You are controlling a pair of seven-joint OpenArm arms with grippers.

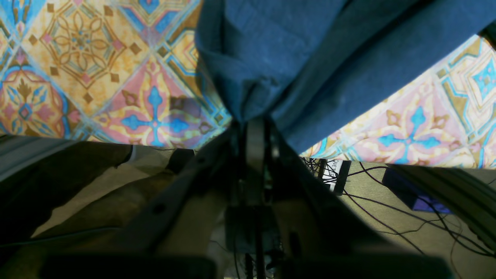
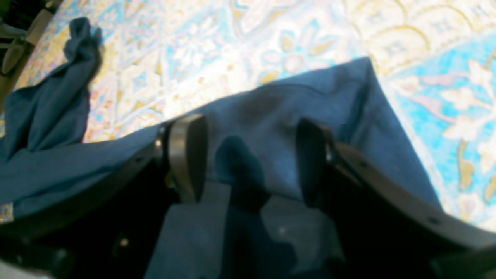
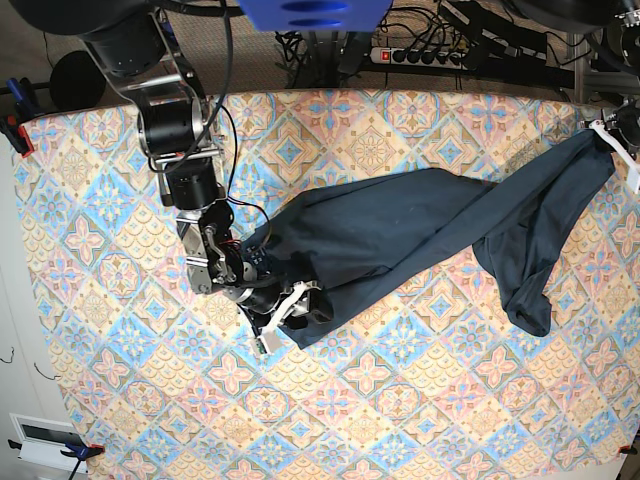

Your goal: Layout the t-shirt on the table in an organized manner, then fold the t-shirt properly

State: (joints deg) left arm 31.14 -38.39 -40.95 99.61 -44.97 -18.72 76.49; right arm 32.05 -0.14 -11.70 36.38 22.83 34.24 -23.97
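Navy t-shirt (image 3: 400, 235) stretched between pinching left tool (image 3: 607, 135) and spread right tool (image 3: 287, 318).

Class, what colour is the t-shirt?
The t-shirt is plain dark navy blue, without print; the base view shows it best.

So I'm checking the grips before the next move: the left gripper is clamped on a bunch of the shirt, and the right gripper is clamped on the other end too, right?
Not quite. The left gripper is shut on the t-shirt, but the right gripper is open: the right wrist view shows its fingers spread apart, with the cloth lying loose between them on the table.
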